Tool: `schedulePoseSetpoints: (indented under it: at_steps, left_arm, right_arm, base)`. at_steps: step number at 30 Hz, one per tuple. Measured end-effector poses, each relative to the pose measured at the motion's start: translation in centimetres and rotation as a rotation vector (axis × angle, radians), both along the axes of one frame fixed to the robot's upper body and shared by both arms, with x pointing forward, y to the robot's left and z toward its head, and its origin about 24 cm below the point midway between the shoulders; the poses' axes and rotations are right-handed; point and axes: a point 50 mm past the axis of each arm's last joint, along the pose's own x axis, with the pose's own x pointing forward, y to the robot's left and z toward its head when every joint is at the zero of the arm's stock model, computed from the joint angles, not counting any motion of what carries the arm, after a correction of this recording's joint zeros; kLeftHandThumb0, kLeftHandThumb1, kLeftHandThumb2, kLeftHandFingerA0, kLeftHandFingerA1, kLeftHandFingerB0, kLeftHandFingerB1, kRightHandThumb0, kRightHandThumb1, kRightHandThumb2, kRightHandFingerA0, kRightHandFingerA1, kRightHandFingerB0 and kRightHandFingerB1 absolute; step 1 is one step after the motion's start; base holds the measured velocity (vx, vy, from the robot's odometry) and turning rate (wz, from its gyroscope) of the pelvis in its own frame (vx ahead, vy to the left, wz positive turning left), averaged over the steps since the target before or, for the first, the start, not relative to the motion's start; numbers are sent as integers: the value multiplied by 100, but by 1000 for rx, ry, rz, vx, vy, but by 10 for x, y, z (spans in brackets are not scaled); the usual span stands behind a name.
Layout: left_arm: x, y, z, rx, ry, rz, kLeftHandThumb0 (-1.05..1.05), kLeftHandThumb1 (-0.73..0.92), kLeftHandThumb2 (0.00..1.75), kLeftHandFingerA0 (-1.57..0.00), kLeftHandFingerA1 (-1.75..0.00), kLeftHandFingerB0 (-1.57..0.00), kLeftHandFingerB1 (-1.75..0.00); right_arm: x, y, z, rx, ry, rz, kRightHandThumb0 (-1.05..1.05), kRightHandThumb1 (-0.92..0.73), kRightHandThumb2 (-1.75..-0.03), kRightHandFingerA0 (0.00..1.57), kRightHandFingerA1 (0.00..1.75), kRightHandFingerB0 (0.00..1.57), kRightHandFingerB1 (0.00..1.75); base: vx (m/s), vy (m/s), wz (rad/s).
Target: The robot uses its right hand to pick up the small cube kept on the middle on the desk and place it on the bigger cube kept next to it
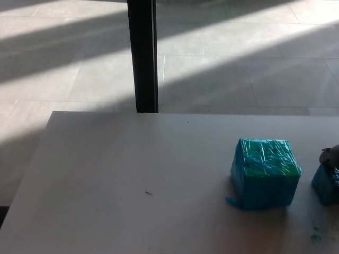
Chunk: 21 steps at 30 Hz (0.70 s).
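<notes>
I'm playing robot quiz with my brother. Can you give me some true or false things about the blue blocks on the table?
1. The big blue cube sits on the table. True.
2. The small blue cube is stacked on the big one. False: it sits on the table, to the big cube's right, at the picture's edge.
3. A dark post stands behind the table. True.
4. The robot's left hand is touching the big cube. False: no left hand shows.

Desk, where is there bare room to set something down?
The desk's whole left and middle lie bare, from the far edge near the black post to the big cube. It is crowded at the right edge, where the small cube sits under the right hand.
</notes>
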Motion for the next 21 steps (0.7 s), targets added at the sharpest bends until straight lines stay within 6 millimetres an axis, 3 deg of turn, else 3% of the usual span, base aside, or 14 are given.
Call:
schedulePoseSetpoints:
  at_steps: [2, 3, 5, 6, 7, 8, 9, 10, 11, 12, 13, 17, 18, 21]
  left_arm:
    - [0, 0, 0, 2, 0, -2, -88, 83, 65, -37, -49, -29, -36]
    - [0, 0, 0, 2, 2, -4, -89, 84, 64, -38, -48, -29, -35]
    - [0, 0, 0, 2, 5, -6, -92, 70, 79, -35, -52, -27, -41]
    - [0, -1, -1, 2, 7, -7, -92, 71, 81, -35, -52, -27, -41]
    - [0, -1, -1, 2, 7, -7, -86, 85, 66, -38, -48, -32, -36]
    - [0, -1, -1, 2, 8, -8, -86, 85, 66, -38, -48, -32, -36]
    - [1, -1, -1, 2, 7, -9, -91, 73, 76, -36, -51, -30, -40]
    - [1, -1, -1, 2, 8, -10, -91, 73, 77, -35, -51, -29, -40]
    - [1, -1, -1, 2, 8, -10, -91, 73, 77, -35, -51, -29, -40]
    - [1, -1, -1, 2, 8, -10, -90, 73, 76, -36, -50, -30, -40]
    - [1, -1, -1, 1, 9, -10, -86, 84, 66, -36, -47, -33, -36]
    - [1, -1, -1, 1, 8, -10, -85, 86, 66, -35, -48, -31, -36]
    - [1, -1, -1, 1, 7, -10, -85, 86, 66, -34, -49, -31, -37]
    - [2, -1, -1, 1, 6, -11, -91, 73, 77, -35, -52, -29, -41]
  right_arm:
    - [0, 1, -1, -11, -2, 11, -25, -72, -63, 17, 83, 30, 37]
    - [-1, 2, -2, -8, -9, 13, -20, -51, -100, 21, 64, 18, 53]
    - [-3, 3, -5, -1, -28, 20, -19, -50, -99, 21, 63, 19, 53]
    - [-3, 3, -6, 3, -43, 26, -22, -70, -67, 24, 72, 31, 36]
    - [-4, 4, -8, 5, -57, 31, -23, -67, -64, 38, 80, 37, 38]
    - [-6, 3, -10, 6, -75, 37, -23, -68, -63, 51, 103, 40, 36]
    - [-6, 3, -11, 7, -92, 44, -23, -72, -62, 66, 112, 52, 43]
    - [-7, 3, -12, 10, -106, 50, -23, -70, -64, 70, 132, 64, 72]
    - [-8, 3, -13, 14, -125, 58, -23, -70, -64, 70, 132, 64, 72]
    - [-8, 3, -12, 16, -143, 66, -26, -71, -64, 70, 149, 67, 100]
    - [-8, 3, -12, 15, -160, 75, -26, -70, -65, 70, 152, 72, 96]
    - [-9, 3, -14, 7, -213, 106, -29, -77, -65, 75, 152, 74, 70]
    - [-10, 3, -15, 3, -228, 116, -29, -74, -64, 86, 138, 80, 61]
    - [-12, 1, -18, -5, -264, 137, -30, -74, -65, 79, 158, 75, 65]
  base:
    - [0, 0, 0]
    - [0, 0, 0]
    - [0, 0, 0]
    - [0, 0, 0]
    - [0, 0, 0]
    - [0, 0, 0]
    - [0, 0, 0]
    - [0, 0, 0]
    - [0, 0, 0]
    - [0, 0, 0]
    - [0, 0, 0]
    - [0, 0, 0]
    - [0, 0, 0]
    - [0, 0, 0]
